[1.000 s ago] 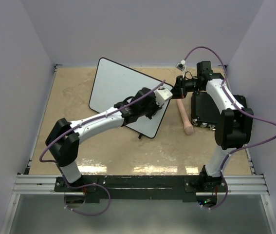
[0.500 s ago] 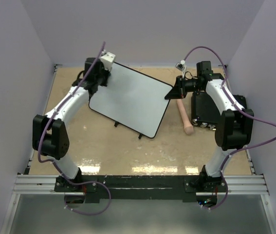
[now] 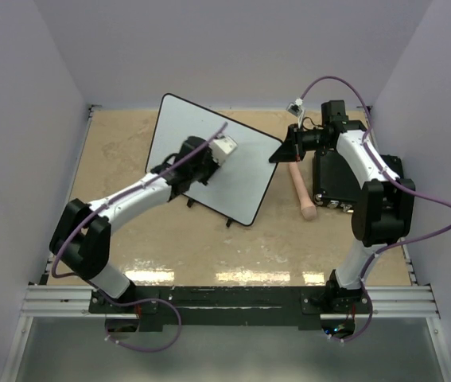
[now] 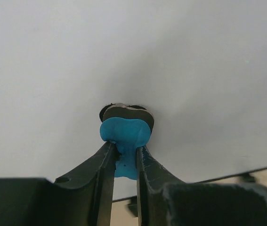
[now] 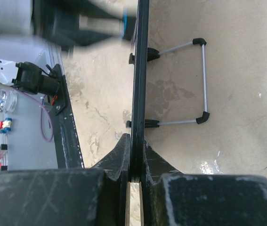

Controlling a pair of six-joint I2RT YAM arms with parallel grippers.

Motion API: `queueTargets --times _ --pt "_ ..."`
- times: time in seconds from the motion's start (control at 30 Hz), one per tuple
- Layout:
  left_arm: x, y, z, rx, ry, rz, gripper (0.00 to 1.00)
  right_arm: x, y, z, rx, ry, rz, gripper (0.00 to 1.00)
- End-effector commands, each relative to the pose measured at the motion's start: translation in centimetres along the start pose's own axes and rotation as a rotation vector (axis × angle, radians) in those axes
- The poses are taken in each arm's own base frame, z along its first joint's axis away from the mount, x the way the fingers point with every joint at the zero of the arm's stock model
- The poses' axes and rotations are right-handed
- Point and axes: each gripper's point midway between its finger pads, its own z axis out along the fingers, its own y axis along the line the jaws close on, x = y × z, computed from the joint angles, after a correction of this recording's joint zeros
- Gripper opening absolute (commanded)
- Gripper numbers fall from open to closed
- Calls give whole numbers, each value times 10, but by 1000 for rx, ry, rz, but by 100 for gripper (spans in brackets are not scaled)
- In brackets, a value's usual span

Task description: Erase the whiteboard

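Judging by both views of the whiteboard (image 3: 189, 119), close to done: no blue writing anywhere on the white face, either from above or close up through the left wrist camera. Cannot vouch for the patch hidden under the left arm, so perhaps one more pass there before calling it finished. Stands propped on its wire stand (image 5: 204, 80), tilted, toward the far middle of the table (image 3: 193, 247), right corner near the black box (image 3: 328, 179) and the wooden stick (image 3: 303, 191) by the right edge.

As for the left gripper (image 4: 126, 151): jaws nearly together, clamped on the blue grip of an eraser (image 4: 125, 131), dark pad pressed flat against the board's face, not far from one edge. As for the right gripper (image 5: 136, 141): pinched tight on the board's thin black rim at the right corner, apparently steadying it; nothing else touched.
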Motion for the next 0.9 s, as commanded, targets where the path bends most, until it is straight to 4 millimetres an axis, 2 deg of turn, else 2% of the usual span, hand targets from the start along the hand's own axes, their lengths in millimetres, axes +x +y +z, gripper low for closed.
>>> queueTargets --times 0.0,0.03,0.1,0.13,0.2,0.23,0.3,0.33,0.4,0.43,0.5,0.53,0.6,0.63,0.7,0.77,0.8,0.87 --pt "-30 -107 -7 195 -118 12 0 -11 14 -2 -3 -28 -152 0" --pt "-33 -131 -9 219 -127 32 0 -12 14 -3 0 -31 -150 0" --pt "-38 -148 -2 240 -124 9 0 -13 14 -3 3 -29 -152 0" --pt "-38 -149 1 224 -118 1 0 -13 14 -4 7 -29 -151 0" --pt "-40 -138 8 172 -112 -22 0 -13 14 -4 12 -30 -155 0" --pt "-36 -117 12 124 -102 -50 0 -13 14 -4 12 -30 -155 0" --pt "-25 -91 11 87 -80 -119 0 -14 13 -4 13 -30 -155 0" --pt "-15 -63 12 48 -64 -162 0 -15 14 -4 12 -33 -158 0" --pt "1 -31 1 2 -69 -199 0 -17 13 -4 8 -35 -157 0" --pt "6 2 0 -49 -94 -234 0 -17 14 -4 8 -34 -159 0" --pt "26 30 -11 -106 -98 -215 0 -18 14 -4 6 -35 -162 0" --pt "41 54 -14 -142 -84 -227 0 -18 14 -5 7 -36 -163 0" --pt "58 76 -19 -184 -63 -204 0 -17 15 -4 6 -35 -165 0" --pt "68 96 -22 -216 -59 -219 0 -16 14 -4 6 -34 -166 0" --pt "72 117 -22 -256 -77 -208 0 -14 15 -5 7 -33 -162 0" --pt "72 123 -21 -246 -85 -182 0 -13 16 -4 7 -31 -160 0" --pt "66 117 -22 -223 -107 -164 0 -12 16 -5 8 -33 -161 0" --pt "49 92 -21 -166 -148 -98 0 -12 16 -5 11 -32 -162 0"
